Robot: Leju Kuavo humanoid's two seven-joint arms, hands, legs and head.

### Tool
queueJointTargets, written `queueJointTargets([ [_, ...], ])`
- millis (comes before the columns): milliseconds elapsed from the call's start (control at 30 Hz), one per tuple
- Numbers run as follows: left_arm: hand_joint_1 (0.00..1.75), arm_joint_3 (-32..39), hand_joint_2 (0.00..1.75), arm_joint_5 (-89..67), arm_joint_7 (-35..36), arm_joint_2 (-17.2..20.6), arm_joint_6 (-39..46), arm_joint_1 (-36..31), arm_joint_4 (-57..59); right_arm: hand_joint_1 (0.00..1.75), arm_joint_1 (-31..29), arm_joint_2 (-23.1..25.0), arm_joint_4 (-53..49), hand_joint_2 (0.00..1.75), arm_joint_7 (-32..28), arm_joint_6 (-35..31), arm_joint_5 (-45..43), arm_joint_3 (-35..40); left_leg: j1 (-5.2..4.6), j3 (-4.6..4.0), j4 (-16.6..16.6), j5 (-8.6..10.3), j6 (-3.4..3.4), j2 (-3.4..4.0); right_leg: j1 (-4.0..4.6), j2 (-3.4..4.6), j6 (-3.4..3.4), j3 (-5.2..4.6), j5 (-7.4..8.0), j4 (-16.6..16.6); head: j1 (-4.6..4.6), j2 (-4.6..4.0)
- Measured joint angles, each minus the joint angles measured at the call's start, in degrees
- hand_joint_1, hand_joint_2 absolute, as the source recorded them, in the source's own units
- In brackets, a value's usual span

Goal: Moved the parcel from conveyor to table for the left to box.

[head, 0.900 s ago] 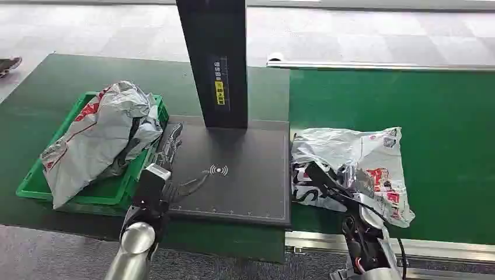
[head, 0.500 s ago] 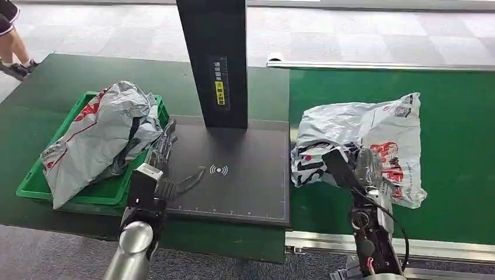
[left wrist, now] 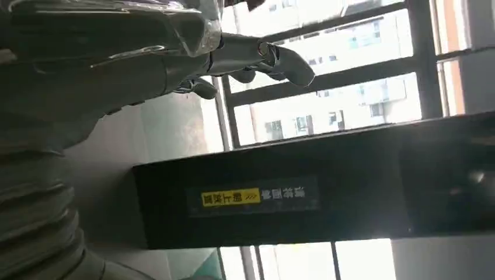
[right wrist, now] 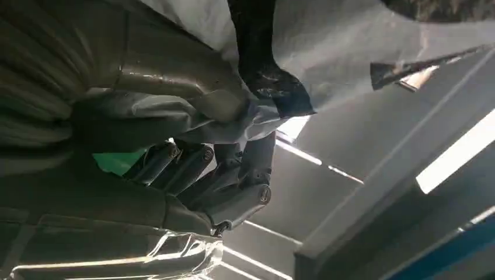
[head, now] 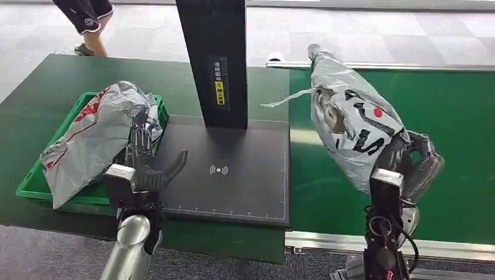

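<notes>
While the green conveyor [head: 443,116] fills the area right of the black post [head: 213,58], the dark table [head: 52,93] spreads to the post's left and in front of it; the post itself rises from a black scan pad [head: 245,175] with a wireless mark on it, and it bears a small yellow and white label [head: 218,84], which the left wrist view shows close up [left wrist: 252,196]; left of the post a green bin [head: 41,186] sits on the table, holding a crumpled grey and red bag [head: 96,137] that overhangs its near edge; right of the post the parcel [head: 353,125], a grey mailer with black and red print, is lifted clear of the conveyor and stands tilted with its top end leaning toward the post; the right hand [head: 411,163] grips it from below, fingers [right wrist: 233,192] curled into the plastic and the thumb pressed against the film in the right wrist view, where the parcel [right wrist: 327,52] drapes over the hand [right wrist: 175,146]; the left hand [head: 146,166] is raised over the pad's left edge, between the bin and the post, holding nothing, its fingers [head: 139,134] straight and its thumb out toward the post; the left wrist view shows that hand [left wrist: 175,58] with fingers extended; far left of the post, beyond the table, a person's legs [head: 87,20] stand on the grey floor.
</notes>
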Motion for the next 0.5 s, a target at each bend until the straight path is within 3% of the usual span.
queueJointTargets([
  [200,0.00,0.0,1.75,0.8,-1.4,0.3,3.5,-0.5,0.0,1.75,0.7,0.3,-1.1,1.75,0.8,4.3,4.5,4.5,0.00,0.02,0.0,0.01,0.00,0.01,0.00,0.00,0.00,0.04,0.01,0.0,0.02,0.00],
  [500,0.00,0.0,1.75,1.2,-1.9,0.1,4.5,-2.4,0.0,1.75,-4.6,0.3,9.6,1.75,4.2,15.2,18.5,19.5,0.01,0.01,0.0,0.02,-0.01,-0.01,0.02,-0.04,-0.01,0.04,0.01,0.0,0.00,0.00],
])
